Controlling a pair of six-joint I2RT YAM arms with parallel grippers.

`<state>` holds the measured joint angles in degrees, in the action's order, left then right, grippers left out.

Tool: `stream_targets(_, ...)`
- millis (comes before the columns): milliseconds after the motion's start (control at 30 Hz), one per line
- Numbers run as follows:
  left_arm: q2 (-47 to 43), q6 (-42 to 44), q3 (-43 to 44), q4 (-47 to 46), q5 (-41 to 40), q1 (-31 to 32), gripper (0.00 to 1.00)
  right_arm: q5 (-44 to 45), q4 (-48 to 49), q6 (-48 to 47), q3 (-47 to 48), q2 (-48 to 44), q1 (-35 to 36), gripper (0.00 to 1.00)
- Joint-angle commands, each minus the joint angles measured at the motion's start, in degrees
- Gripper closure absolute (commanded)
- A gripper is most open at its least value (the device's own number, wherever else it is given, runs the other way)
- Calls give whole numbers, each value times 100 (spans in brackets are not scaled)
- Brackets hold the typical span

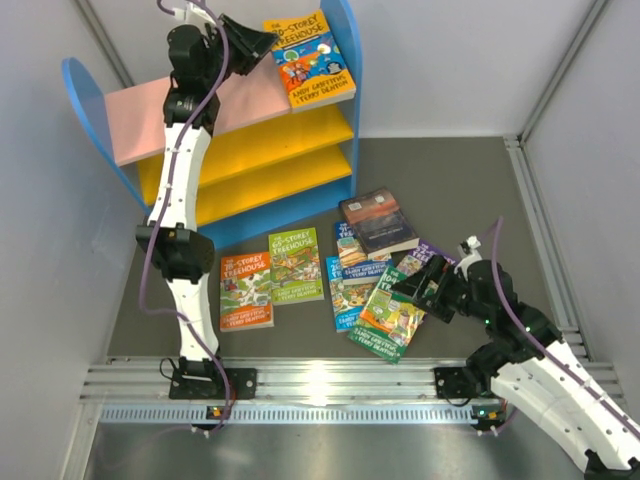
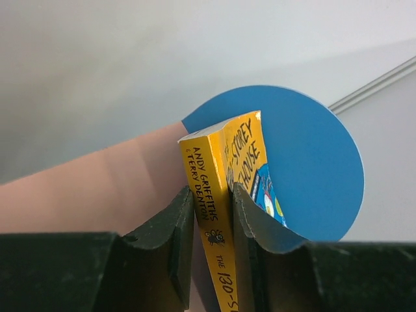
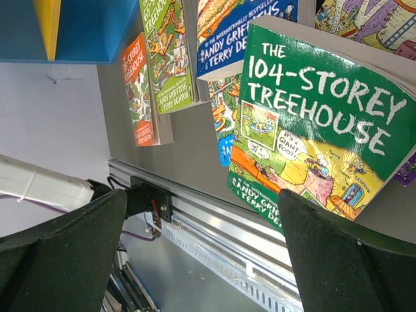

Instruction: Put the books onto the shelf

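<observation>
Two pincers noted. Left pincer point(image 2: 213, 195) is clamped on the spine of a yellow Treehouse paperback point(image 2: 244, 146) at the shelf's blue side panel point(image 2: 312, 169), above its pink top board point(image 2: 97, 188). Right pincer point(image 3: 201, 201) is spread wide over the green 104-Storey Treehouse point(image 3: 318, 130) on the table point(image 3: 195, 149). Paperbacks judged light, floppy, glossy: grip near the spine.

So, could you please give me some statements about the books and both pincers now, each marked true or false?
1. The left pincer is shut on a yellow-spined paperback book at the pink top board. True.
2. The right pincer grips the green "104-Storey Treehouse" paperback. False: it is open and holds nothing.
3. The thick dark book stands upright. False: it lies flat on other paperbacks on the grey table.
4. An orange paperback and a lime-green paperback lie side by side on that table. True.
</observation>
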<state>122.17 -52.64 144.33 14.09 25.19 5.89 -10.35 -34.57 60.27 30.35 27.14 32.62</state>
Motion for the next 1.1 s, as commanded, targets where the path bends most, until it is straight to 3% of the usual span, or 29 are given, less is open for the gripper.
stream_targets(0,290,870,60,-354,-1041,-158,100,129,-15,108,41,-77,104,0)
stream_targets(267,378,817,-133,-310,-1254,-141,100,191,-147,152,50,-156,104,0)
stream_targets(333,395,721,-256,-564,-1087,-141,96,217,-156,160,33,-173,95,0)
stream_targets(367,387,729,-283,-591,-1095,-123,80,218,-156,169,15,-173,95,0)
stream_targets(433,360,764,-318,-609,-1121,-114,62,218,-147,178,-11,-182,95,0)
stream_targets(467,343,764,-327,-609,-1139,-114,45,235,-164,187,-20,-182,104,0)
stream_targets(533,281,799,-397,-635,-1113,-114,34,244,-156,204,-55,-217,95,0)
stream_targets(567,272,808,-397,-644,-1104,-123,18,261,-156,213,-64,-235,104,0)
stream_targets(667,185,940,-406,-592,-1060,-132,1,288,-156,257,-125,-323,104,0)
stream_targets(867,-281,1809,-458,136,-1692,-132,1,305,-208,319,-222,-525,104,0)
stream_targets(1067,-1185,2486,-1125,490,-2255,-123,1,402,-287,205,-161,-534,104,0)
